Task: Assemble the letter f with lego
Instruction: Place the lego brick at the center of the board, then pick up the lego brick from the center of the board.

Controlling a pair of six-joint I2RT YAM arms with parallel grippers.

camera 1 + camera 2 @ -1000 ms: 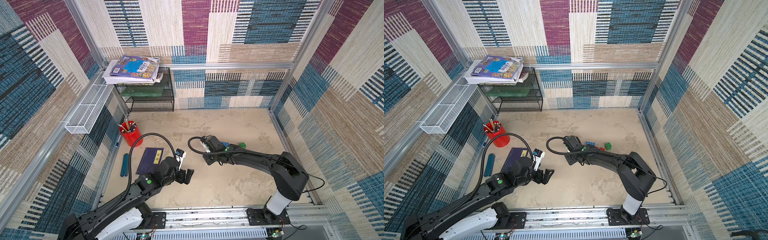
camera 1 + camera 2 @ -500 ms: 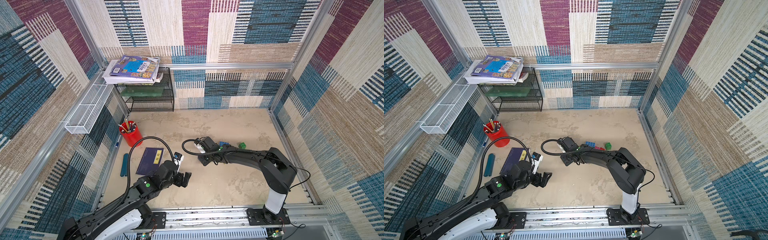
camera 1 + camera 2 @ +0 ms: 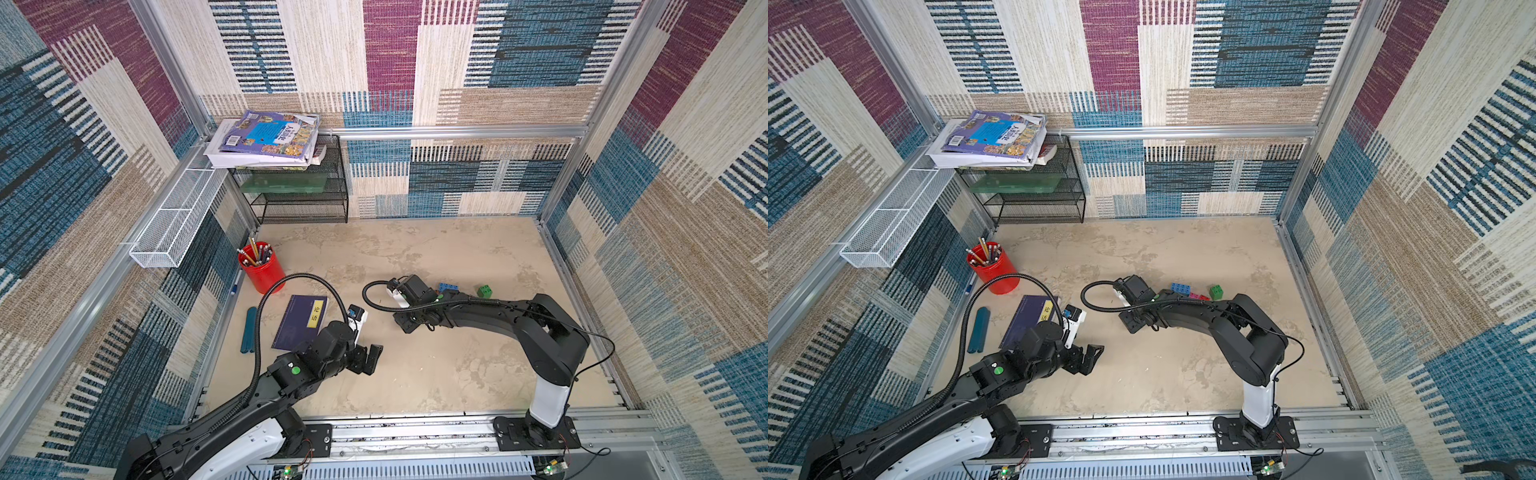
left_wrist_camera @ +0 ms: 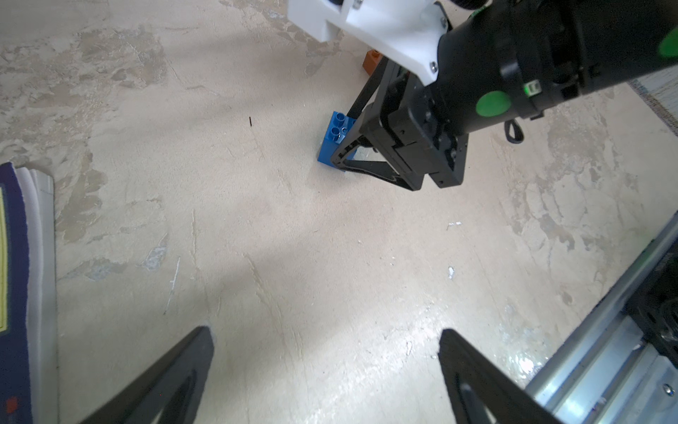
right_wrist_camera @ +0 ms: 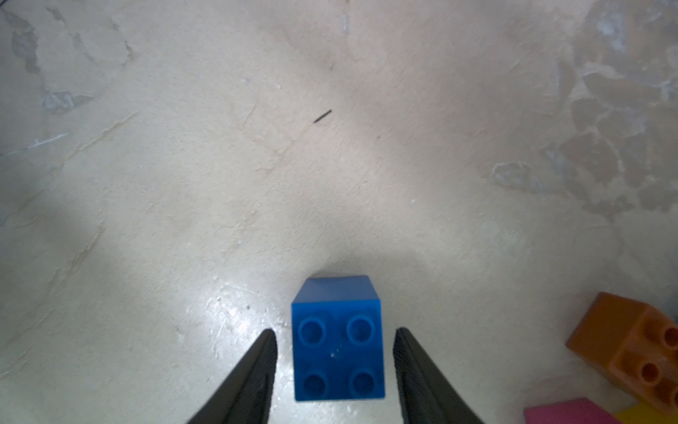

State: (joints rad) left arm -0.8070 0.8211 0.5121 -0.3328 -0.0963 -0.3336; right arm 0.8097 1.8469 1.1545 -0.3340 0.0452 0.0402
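A dark blue square lego brick [image 5: 337, 341] stands on the table studs up, between the fingers of my right gripper [image 5: 334, 332]. The jaws are open, with a gap on each side of it. From the left wrist view the same brick [image 4: 332, 141] shows under the right gripper. A brown brick [image 5: 631, 352], a pink one [image 5: 565, 413] and a yellow one [image 5: 645, 416] lie beside it. In a top view a light blue brick [image 3: 1179, 288], a pink-red pair [image 3: 1198, 296] and a green brick [image 3: 1216, 291] sit behind the right arm. My left gripper [image 4: 325, 332] is wide open over bare table.
A purple notebook [image 3: 302, 322], a teal case [image 3: 248, 334] and a red pencil cup [image 3: 261, 270] lie at the left. A black wire shelf [image 3: 297, 195] with books stands in the back left corner. A metal rail [image 3: 415, 428] runs along the front edge.
My right arm has swung left toward the table's middle, and its jaws have spread apart off the blue brick. The left arm has drawn back slightly.
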